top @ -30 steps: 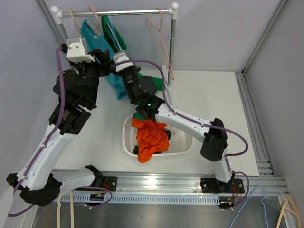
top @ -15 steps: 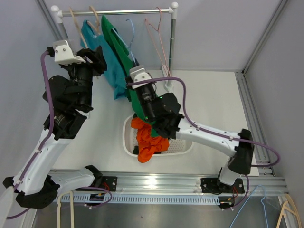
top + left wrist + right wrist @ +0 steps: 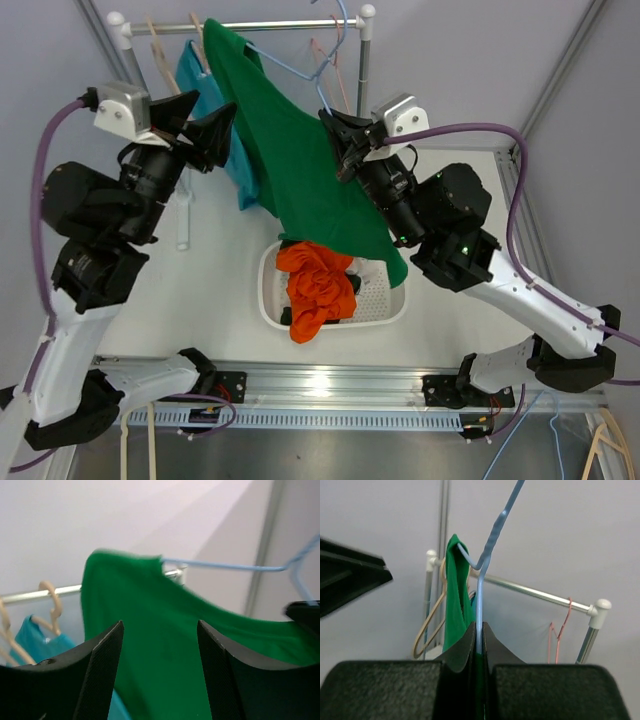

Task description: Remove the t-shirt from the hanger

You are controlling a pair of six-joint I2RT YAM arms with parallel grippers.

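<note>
**Top external view.** The green t-shirt [image 3: 300,160] is hanging as a long slanted sheet from up by the rail [image 3: 280,25] down to the basket [image 3: 268,290] on the counter [image 3: 420,168]. One shoulder is sitting over the far-left end of the blue hanger [image 3: 290,62], and the rest of the wire is lying bare. The right pincer [image 3: 338,135] is gripping at the cloth's right edge. The left pincer [image 3: 215,130] is standing wide just beside the cloth's left edge, apart from it.

**Left wrist view.** The fingers [image 3: 102,675] are gaping with nothing between them. The green t-shirt [image 3: 150,630] is hanging beyond the gap, its shoulder over the wire end above.

**Right wrist view.** The fingers [image 3: 465,650] are clamping shut on the blue hanger [image 3: 480,605] at one of its wire arms, with green cloth pressing in below.

**Judgement.** The garment is looking light, limp and stretchy. It is likely sliding easily on smooth wire but catching at the collar. The best hold is a pinch of doubled cloth at the shoulder over the wire, drawn off the end while the hanger is being held steady.
</note>
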